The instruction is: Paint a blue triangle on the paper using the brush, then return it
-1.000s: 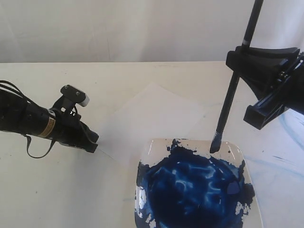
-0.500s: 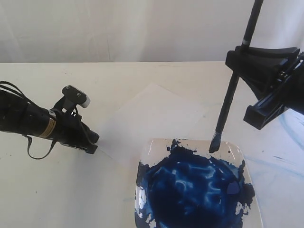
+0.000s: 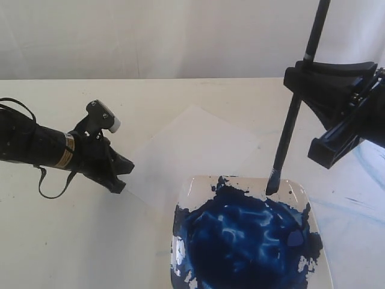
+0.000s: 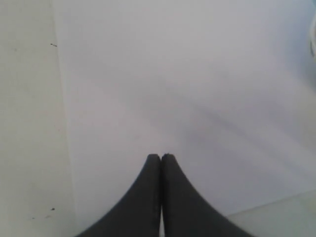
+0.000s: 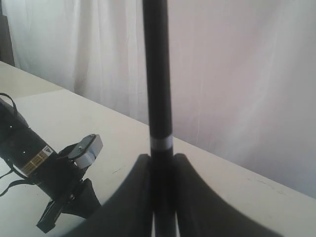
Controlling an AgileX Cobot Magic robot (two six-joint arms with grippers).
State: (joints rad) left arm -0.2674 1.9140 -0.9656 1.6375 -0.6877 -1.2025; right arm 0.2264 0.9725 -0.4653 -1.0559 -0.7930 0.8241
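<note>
The white paper point(image 3: 192, 150) lies in the middle of the cream table, with no blue triangle on it. My left gripper point(image 3: 120, 180) is shut, tips just above the paper's left corner; the left wrist view shows both fingers point(image 4: 153, 187) together over the sheet point(image 4: 187, 89). My right gripper point(image 3: 301, 75) is shut on the brush point(image 3: 293, 120), holding its black handle nearly upright. The blue-stained bristle tip point(image 3: 272, 182) hangs at the far rim of the paint dish point(image 3: 295, 188). The right wrist view shows the handle point(image 5: 158, 74) rising between the fingers.
The white square dish, filled with dark blue paint point(image 3: 246, 235), sits just in front of the paper. Faint pale-blue smears point(image 3: 367, 162) mark the table at the right. A white curtain point(image 3: 180, 36) hangs behind the table.
My left gripper has moved right and turned, its tips now just above the paper's left corner. The brush and right gripper have barely shifted.
</note>
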